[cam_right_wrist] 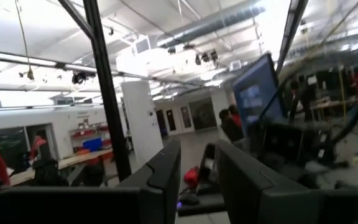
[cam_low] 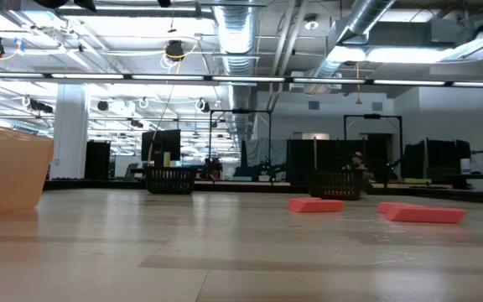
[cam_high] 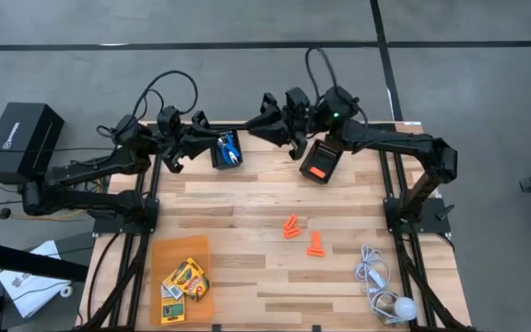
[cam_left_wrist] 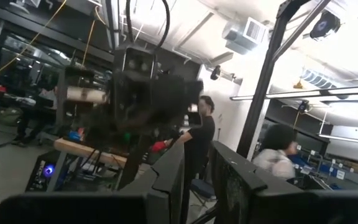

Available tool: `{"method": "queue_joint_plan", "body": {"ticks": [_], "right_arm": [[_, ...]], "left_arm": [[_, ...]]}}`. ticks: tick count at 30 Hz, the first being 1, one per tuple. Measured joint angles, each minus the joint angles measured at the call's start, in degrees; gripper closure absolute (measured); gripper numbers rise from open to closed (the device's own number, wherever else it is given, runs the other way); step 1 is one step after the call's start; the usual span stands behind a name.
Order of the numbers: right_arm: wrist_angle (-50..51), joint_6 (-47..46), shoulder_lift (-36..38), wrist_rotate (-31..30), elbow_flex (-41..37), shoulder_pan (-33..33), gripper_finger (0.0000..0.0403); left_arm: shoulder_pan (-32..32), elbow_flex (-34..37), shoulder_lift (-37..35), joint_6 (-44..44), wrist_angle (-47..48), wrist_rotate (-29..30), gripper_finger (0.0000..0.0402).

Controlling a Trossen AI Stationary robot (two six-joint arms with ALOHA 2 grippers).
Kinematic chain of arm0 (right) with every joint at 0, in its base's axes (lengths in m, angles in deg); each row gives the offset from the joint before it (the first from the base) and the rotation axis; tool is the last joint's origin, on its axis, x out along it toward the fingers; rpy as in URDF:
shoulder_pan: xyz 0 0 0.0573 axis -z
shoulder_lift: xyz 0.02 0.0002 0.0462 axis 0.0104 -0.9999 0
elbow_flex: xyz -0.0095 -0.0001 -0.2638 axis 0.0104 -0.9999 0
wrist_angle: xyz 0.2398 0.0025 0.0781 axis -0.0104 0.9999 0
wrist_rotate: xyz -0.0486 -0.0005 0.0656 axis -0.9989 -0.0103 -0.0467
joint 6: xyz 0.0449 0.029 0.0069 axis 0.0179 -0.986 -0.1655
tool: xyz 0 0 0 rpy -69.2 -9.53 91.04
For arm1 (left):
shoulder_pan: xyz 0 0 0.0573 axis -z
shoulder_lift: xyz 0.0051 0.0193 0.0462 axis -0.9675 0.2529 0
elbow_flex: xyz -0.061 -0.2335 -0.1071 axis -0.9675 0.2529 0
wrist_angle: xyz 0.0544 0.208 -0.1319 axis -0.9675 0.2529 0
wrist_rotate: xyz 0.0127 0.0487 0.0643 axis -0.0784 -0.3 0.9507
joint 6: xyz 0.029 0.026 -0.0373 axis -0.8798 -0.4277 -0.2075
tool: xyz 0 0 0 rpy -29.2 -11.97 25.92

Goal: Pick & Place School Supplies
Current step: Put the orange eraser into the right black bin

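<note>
Where the wooden table (cam_high: 247,286) begins on its left, we find an orange see-through tray (cam_high: 159,254) at the near corner, holding the yellow-and-green crayon boxes (cam_high: 184,278) in a loose heap. Further back, the left gripper (cam_left_wrist: 197,155) hangs raised over the far edge, its fingers slightly spread with nothing between them. Just beside it, to the right, a black mesh bin (cam_high: 218,152) stands at the far edge with the blue-handled scissors (cam_high: 231,149) lying inside. The right gripper (cam_right_wrist: 197,152) is lifted too, just past that bin, facing the left one; its fingers stand a little apart and empty. Below it a second black bin (cam_high: 332,152) holds one orange piece (cam_high: 315,171). Out on the bare boards, right of centre, lie two loose orange pieces (cam_high: 291,227) and, near them, two more (cam_high: 315,245). At the near right corner we see a white cord with a bulb (cam_high: 383,288).
</note>
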Motion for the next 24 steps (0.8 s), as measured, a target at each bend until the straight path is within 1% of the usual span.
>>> {"method": "queue_joint_plan", "body": {"ticks": [2,5,7,9,10,12,13,15,18,20,24], "right_arm": [[-0.3,0.0,0.5,0.4,0.1,0.8,0.031],[1.8,0.7,1.4,3.9,0.1,2.4,0.031],[6.8,1.6,2.8,5.5,0.1,4.0,0.031],[15.6,5.8,4.8,5.8,0.1,5.4,0.031],[21.9,9.0,5.9,5.3,0.2,6.2,0.031],[35.1,16.1,7.6,1.7,0.2,7.5,0.031],[41.3,19.2,8.0,-0.9,0.2,7.9,0.031],[52.1,24.1,8.2,-4.1,0.1,8.8,0.031],[64.5,27.8,8.3,-5.8,-1.3,10.0,0.031],[68.4,28.8,8.4,-6.0,-4.6,10.3,0.031],[67.8,27.6,9.8,-4.0,-15.4,8.5,0.031]], "left_arm": [[-0.7,0.0,0.0,-0.1,1.3,-0.1,0.033],[-1.9,0.0,0.0,-2.7,6.6,-1.1,0.033],[-2.6,0.0,0.0,-5.2,12.0,-1.3,0.033],[-3.0,0.0,0.2,-7.4,16.1,-1.3,0.033],[-3.0,0.0,0.5,-8.4,17.3,-1.3,0.033],[-3.0,0.0,0.7,-9.5,19.5,-1.3,0.033],[-3.2,0.0,0.8,-10.4,19.6,-0.9,0.033],[-3.3,0.0,1.1,-11.7,19.4,-0.6,0.033],[-4.3,0.0,1.8,-11.8,19.7,-0.3,0.033],[-4.8,0.0,2.1,-11.8,20.1,-0.1,0.033],[-4.8,0.1,3.4,-11.7,21.2,0.0,0.033]]}}
